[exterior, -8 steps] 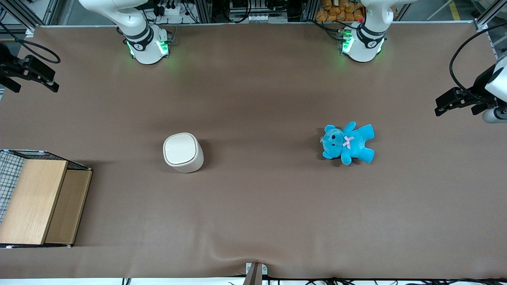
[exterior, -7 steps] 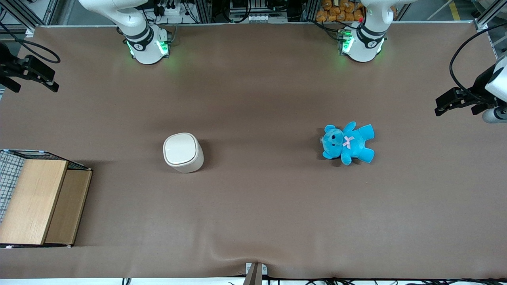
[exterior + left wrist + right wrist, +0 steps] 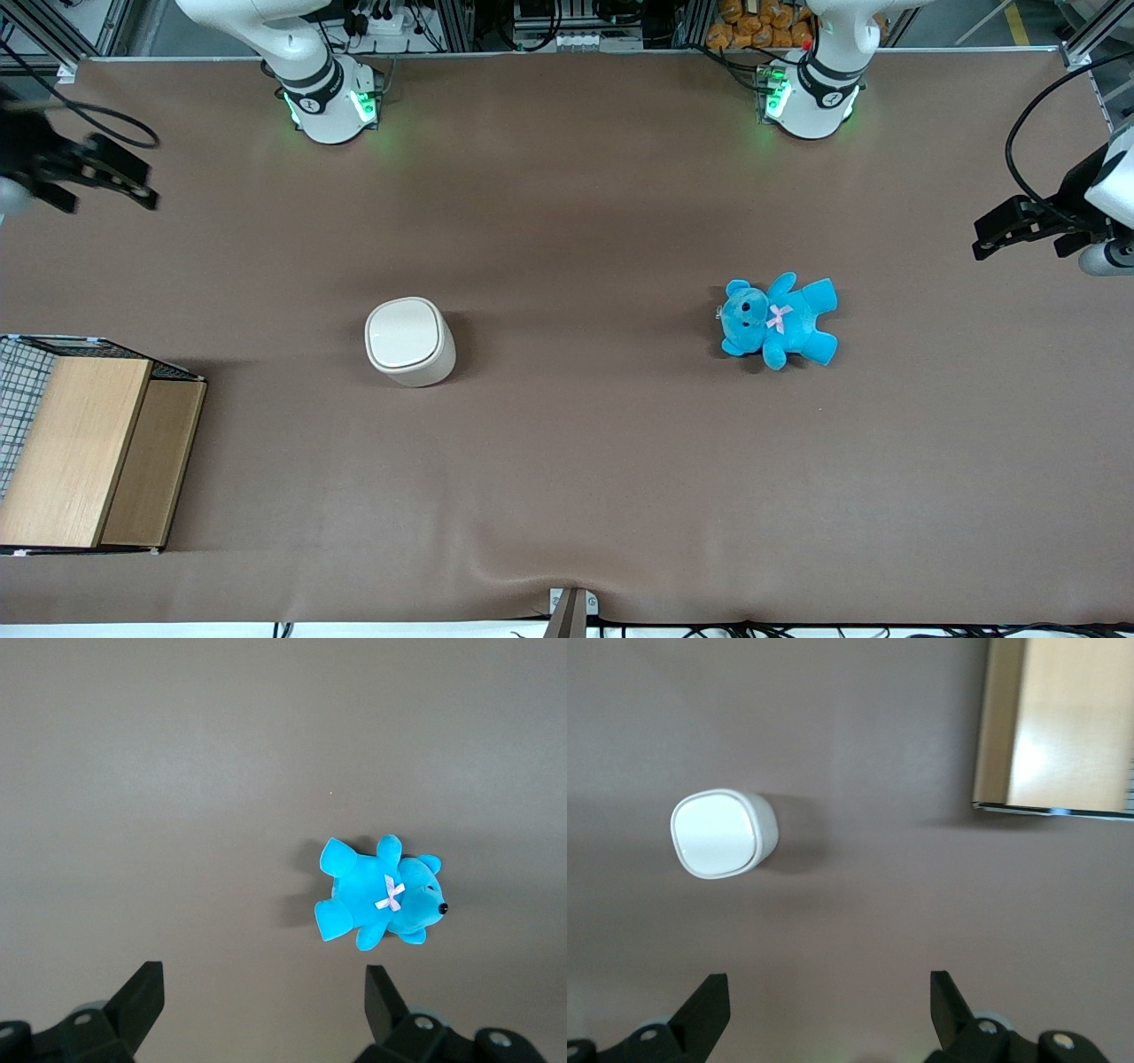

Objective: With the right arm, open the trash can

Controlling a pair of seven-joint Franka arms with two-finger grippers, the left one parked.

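The trash can (image 3: pixel 409 341) is seen upright on the brown table cover (image 3: pixel 576 461), near the middle of the table's depth and toward the working arm's end. Its flat cream lid (image 3: pixel 405 334) lies closed on the rounded-square body. In the right wrist view the trash can (image 3: pixel 725 834) is shown from above, lid down, with a soft shadow cast beside it.

The right arm's gripper (image 3: pixel 111 173) is held in the air at the working arm's end of the table, farther from the front camera than the trash can and well apart from it. In the right wrist view the gripper (image 3: pixel 833 1014) is seen with its 2 black fingers (image 3: pixel 709 1005) spread wide; nothing is held between them, only bare table cover showing in the gap. The right arm's white base (image 3: pixel 323 102) is mounted at the table edge farthest from the front camera, with green lights lit on it.

A wooden box (image 3: pixel 84 452) is placed at the working arm's end of the table, nearer to the front camera than the trash can; a piece of black wire grid (image 3: pixel 19 381) is attached at its outer side. The box (image 3: pixel 1059 722) also appears in the right wrist view, well apart from the trash can.

A blue teddy bear (image 3: pixel 780 321) with a pink bow is laid on its back toward the parked arm's end, roughly level in depth with the trash can. It is shown as well in the left wrist view (image 3: pixel 381 899).
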